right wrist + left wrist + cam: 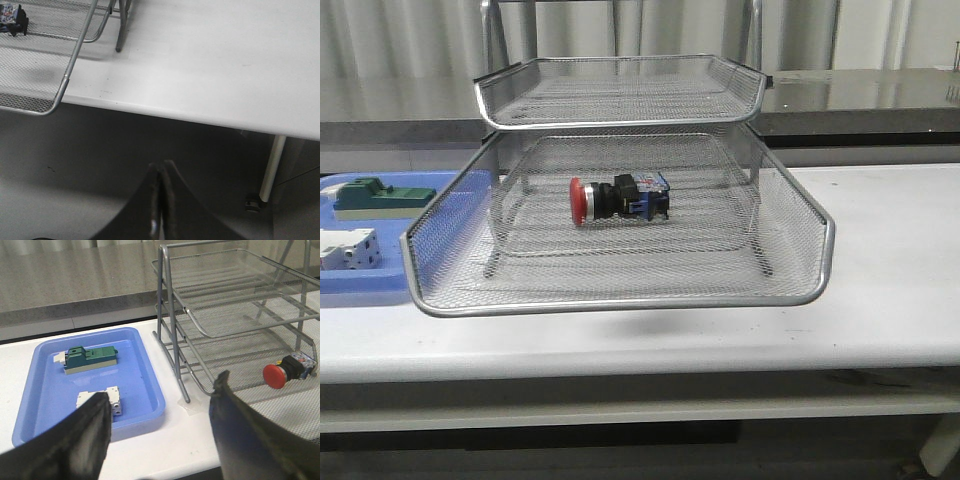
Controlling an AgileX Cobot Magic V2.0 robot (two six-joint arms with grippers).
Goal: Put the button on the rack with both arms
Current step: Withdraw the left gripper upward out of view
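The button (616,198), with red cap, black body and blue rear block, lies on its side in the lower tier of the silver wire-mesh rack (620,295). It also shows in the left wrist view (286,371), and its blue end shows in the right wrist view (12,18). My left gripper (160,405) is open and empty, above the table's front edge between the blue tray and the rack (240,300). My right gripper (161,172) is shut and empty, off the table's front edge, right of the rack (65,80). Neither arm shows in the front view.
A flat blue tray (380,285) at the left holds a green-topped block (375,196) and a white boxy block (348,248); the tray (150,370) and both blocks also show in the left wrist view. A table leg (270,170) stands below at the right.
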